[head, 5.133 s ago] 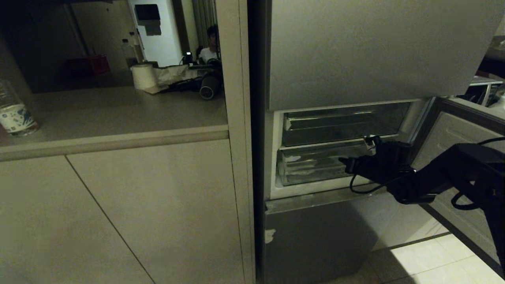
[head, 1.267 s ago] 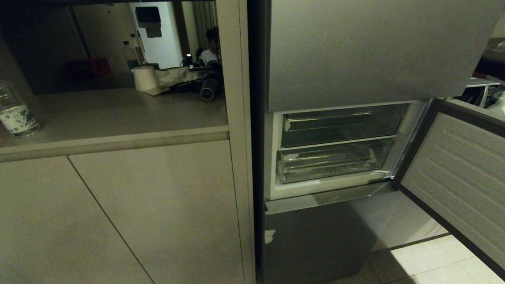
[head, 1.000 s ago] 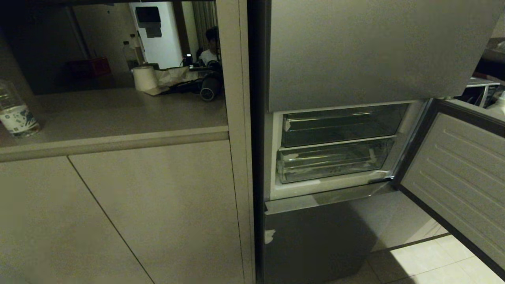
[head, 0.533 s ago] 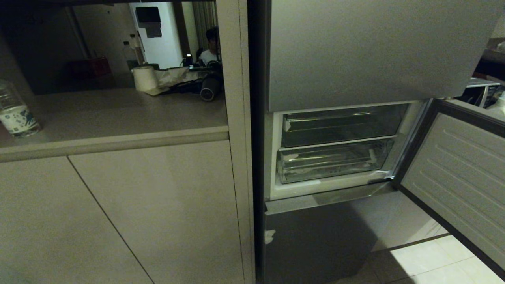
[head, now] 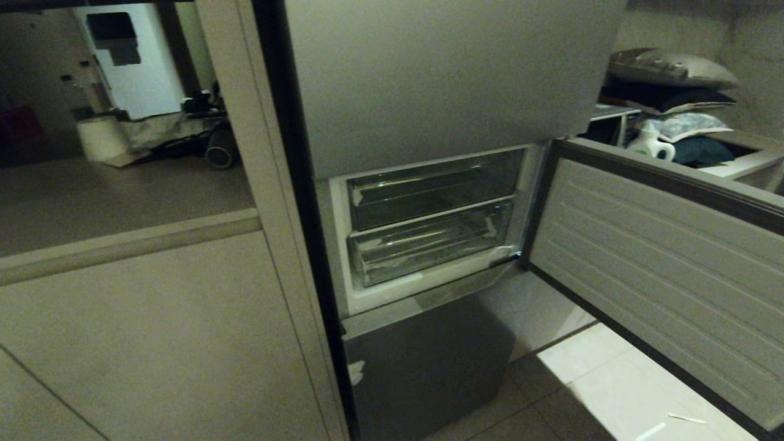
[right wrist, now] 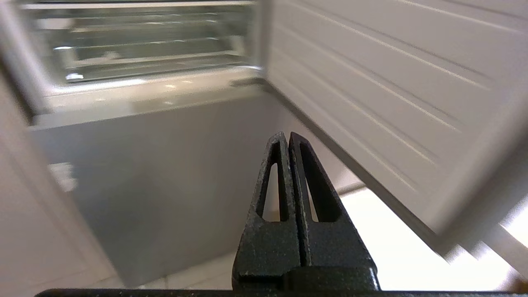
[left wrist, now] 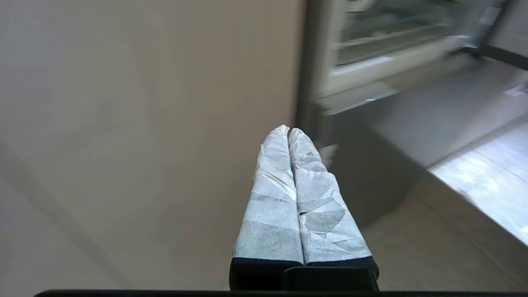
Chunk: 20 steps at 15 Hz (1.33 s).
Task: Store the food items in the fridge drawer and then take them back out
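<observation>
Writing: none legible | fridge drawer (head: 429, 242) pushed in | door (head: 655, 269) open

Head view dim and yellowish overall; the only bright patch is the floor tiles (head: 612, 380) at lower right, with the fridge's lower front (head: 429, 361) in deep shadow. Glare streaks on the clear fridge drawer (head: 429, 242). Both wrist views brighter but motion-blurred in the background: left claw (left wrist: 288, 131) and right claw (right wrist: 285, 136) sharp, the fridge door (right wrist: 392, 82) and cabinet front (left wrist: 144, 103) smeared.
</observation>
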{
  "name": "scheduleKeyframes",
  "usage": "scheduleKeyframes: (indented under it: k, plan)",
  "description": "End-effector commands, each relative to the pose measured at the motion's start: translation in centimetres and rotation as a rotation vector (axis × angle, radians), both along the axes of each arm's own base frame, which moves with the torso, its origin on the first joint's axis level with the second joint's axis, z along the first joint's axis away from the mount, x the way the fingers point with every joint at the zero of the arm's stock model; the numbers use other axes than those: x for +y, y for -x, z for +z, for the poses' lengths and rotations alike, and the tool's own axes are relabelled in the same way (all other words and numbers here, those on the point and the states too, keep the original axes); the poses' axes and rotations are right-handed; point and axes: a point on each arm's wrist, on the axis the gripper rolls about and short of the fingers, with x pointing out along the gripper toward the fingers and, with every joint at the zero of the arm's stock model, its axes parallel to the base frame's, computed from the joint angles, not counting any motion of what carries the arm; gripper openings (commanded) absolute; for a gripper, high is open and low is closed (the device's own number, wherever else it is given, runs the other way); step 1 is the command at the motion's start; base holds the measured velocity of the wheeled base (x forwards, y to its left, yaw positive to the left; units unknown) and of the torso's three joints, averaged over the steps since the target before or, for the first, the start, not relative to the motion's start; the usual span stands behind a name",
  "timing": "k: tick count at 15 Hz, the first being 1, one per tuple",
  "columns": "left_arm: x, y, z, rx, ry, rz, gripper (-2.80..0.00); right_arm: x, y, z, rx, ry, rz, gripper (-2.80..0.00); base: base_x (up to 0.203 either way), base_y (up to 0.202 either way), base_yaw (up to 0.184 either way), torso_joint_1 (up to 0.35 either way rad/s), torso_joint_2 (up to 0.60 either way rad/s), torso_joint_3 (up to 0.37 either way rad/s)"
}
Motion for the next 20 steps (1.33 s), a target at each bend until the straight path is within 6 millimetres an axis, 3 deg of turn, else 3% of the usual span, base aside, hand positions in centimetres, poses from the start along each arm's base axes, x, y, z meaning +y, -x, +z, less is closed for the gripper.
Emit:
scheduleKeyframes:
  k: [1,9,13,17,20]
  plan:
    - [0.0,0.0,0.0,0.001,0.0,0.0,-2.8,0.0,-0.3,-0.8,0.03,-0.015,-0.009,-2.8,0.003,0.005,-0.176,0.002,0.01,-0.002]
    - [0.0,0.0,0.0,0.001,0.0,0.0,-2.8,0.0,-0.2,-0.8,0.027,-0.033,-0.011,-2.8,-0.001,0.005,-0.172,0.002,0.0,0.002]
    - [0.0,0.0,0.0,0.001,0.0,0.0,-2.8,0.0,-0.6,-0.7,0.072,-0.052,-0.013,-2.8,-0.002,0.003,-0.05,0.002,0.0,0.001]
    - [0.0,0.0,0.0,0.001,0.0,0.0,-2.8,-0.1,-1.7,2.4,0.092,-0.101,-0.086,-2.8,0.0,0.0,0.0,0.0,0.0,0.0]
    - [0.0,0.0,0.0,0.001,0.0,0.0,-2.8,-0.6,-5.2,6.0,0.238,-0.189,-0.221,-2.8,0.0,0.0,0.0,0.0,0.0,0.0]
